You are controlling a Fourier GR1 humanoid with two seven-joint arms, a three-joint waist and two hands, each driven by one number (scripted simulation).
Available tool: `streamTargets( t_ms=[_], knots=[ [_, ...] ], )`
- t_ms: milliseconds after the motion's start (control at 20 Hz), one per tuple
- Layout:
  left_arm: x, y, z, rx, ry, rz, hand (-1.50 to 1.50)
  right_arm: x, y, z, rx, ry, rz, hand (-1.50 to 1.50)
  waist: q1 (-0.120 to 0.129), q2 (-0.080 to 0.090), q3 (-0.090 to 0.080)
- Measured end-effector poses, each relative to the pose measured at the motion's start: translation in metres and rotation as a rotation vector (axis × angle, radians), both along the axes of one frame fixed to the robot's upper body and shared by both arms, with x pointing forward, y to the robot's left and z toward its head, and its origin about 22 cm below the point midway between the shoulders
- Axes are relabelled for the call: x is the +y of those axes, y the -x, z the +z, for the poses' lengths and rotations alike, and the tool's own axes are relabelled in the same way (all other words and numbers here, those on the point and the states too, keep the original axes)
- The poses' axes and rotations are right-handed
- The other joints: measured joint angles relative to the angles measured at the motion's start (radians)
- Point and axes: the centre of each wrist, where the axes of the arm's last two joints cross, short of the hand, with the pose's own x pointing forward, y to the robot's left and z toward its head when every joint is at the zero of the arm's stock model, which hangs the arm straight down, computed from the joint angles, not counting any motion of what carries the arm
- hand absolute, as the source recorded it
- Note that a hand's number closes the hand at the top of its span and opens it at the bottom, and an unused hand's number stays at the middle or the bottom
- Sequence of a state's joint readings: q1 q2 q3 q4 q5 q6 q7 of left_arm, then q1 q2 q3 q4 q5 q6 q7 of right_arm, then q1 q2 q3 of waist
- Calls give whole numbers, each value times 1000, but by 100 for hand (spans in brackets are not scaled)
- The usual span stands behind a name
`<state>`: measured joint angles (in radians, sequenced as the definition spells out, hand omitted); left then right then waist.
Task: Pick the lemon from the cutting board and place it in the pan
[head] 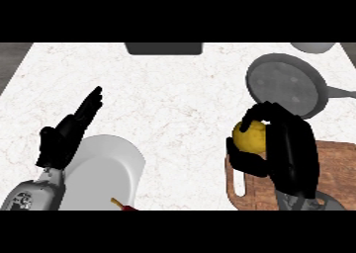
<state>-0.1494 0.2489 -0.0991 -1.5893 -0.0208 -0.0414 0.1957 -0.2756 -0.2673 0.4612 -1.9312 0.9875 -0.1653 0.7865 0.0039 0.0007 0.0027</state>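
My right hand point(287, 148) is curled round the yellow lemon point(249, 136), with fingers above it and the thumb below. It holds the fruit over the far left corner of the brown wooden cutting board point(340, 168). The grey pan point(287, 83) lies just beyond the hand at the upper right, its dark handle point(347, 93) pointing right. My left hand point(67, 131) rests open at the left, fingers straight and pointing away.
A white plate point(104, 173) lies at the lower left beside my left forearm, with a small red and yellow thing point(123, 205) at its near edge. A dark object point(164, 48) sits at the counter's far edge. A grey round object point(314, 46) shows at the top right.
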Motion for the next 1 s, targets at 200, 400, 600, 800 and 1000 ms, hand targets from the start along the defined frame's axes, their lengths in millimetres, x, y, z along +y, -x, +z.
streamTargets(
  t_ms=[200,400,600,800,1000],
  knots=[
    [1,-1,3,2,3,-10,0,-26,-37,-15,-17,-19,-21,150,3,1,0],
    [1,0,0,-5,1,-15,0,-54,-75,-28,-35,8,-73,150,7,2,0],
    [1,-3,6,0,1,-18,0,-84,-106,-43,-60,33,-114,150,9,3,-1],
    [-1,1,3,-1,6,-21,0,-114,-134,-55,-69,41,-134,150,14,4,0],
    [-1,-1,3,-1,7,-27,0,-139,-155,-68,-78,40,-145,150,17,6,0]
  ],
)
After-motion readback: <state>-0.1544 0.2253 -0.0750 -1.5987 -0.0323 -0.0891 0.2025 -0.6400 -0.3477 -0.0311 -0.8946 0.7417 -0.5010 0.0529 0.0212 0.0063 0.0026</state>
